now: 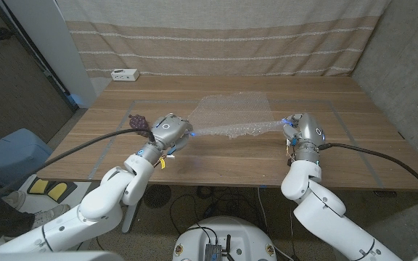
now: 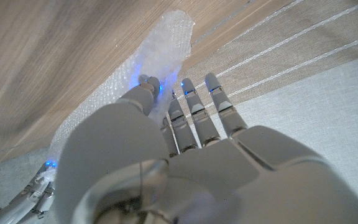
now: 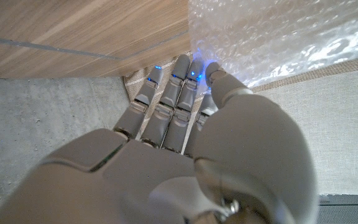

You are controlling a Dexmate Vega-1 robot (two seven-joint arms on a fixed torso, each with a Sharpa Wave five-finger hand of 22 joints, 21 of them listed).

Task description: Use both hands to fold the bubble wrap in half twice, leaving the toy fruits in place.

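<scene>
The clear bubble wrap (image 1: 232, 110) lies mid-table, its near edge lifted and stretched between my two hands. My left hand (image 1: 170, 131) pinches the wrap's near left corner; in the left wrist view the left hand (image 2: 166, 155) has its thumb and fingers on the bubble wrap (image 2: 160, 56). My right hand (image 1: 302, 131) pinches the near right corner; in the right wrist view the right hand (image 3: 191, 124) grips the bubble wrap (image 3: 260, 37) at its fingertips. A dark purple toy fruit (image 1: 138, 122) sits just left of my left hand. A small yellow tag hangs from the left wrist.
A white power strip (image 1: 124, 74) lies at the table's far left corner. Thin tape lines mark a rectangle on the wooden table (image 1: 339, 156). A striped curtain hangs behind. A blue bin (image 1: 11, 154) stands on the floor to the left.
</scene>
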